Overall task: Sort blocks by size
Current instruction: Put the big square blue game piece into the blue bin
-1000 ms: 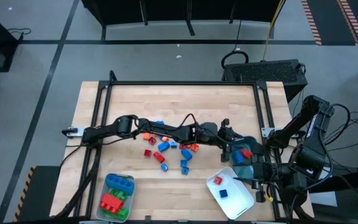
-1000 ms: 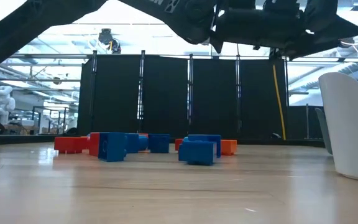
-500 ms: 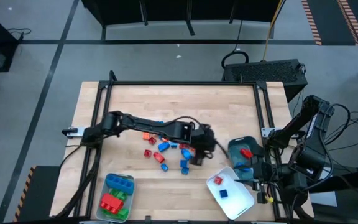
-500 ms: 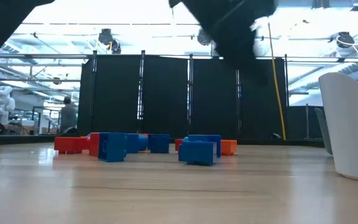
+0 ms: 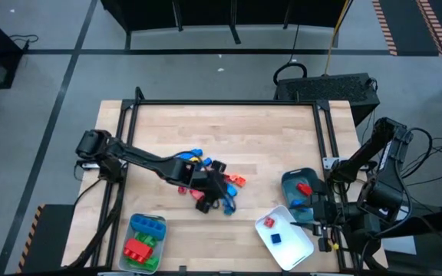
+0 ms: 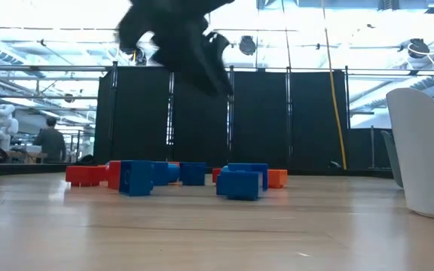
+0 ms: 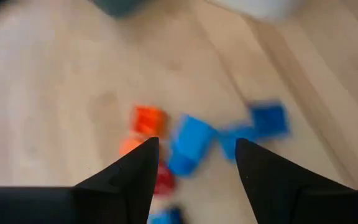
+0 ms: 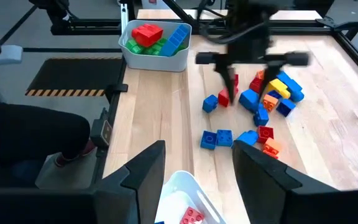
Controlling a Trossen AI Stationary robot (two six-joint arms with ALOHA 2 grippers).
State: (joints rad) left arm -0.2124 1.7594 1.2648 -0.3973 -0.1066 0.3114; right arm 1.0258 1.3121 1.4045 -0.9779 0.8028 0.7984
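1. The left gripper [image 5: 213, 190] hangs above the loose blocks [image 5: 206, 182] heaped near the middle of the worktop [image 5: 282, 130]. Its jaws stand about half open and hold nothing; the left wrist view shows bare wood and bricks between the two fingers [image 7: 126, 180].

2. The right gripper [image 8: 194, 180] waits at the right edge of the worktop, near the white tray [image 5: 286, 238]. It too is partly open and empty.

3. Some sorting already shows: a tray of large bricks [image 5: 144, 241] sits at the front left, holding long green, red and blue pieces. The white tray holds a red block [image 5: 268, 222] and a tiny blue one. The teal tray [image 5: 301, 188] holds a red block as well.

4. The step in hand looks like choosing the next block from the heap. A brick at the edge of the cluster, such as the blue block [image 7: 190, 144] seen just ahead in the left wrist view, would likely be easiest.

5. To do it well, the left gripper should descend straight over one block only, with its fingers lined across the brick's flat sides, not its studs.

6. Neighbours lie touching or just beside each other, so a skewed approach could nudge them or pinch two at once.

7. Its size should be judged before lifting, so it goes to the matching tray.
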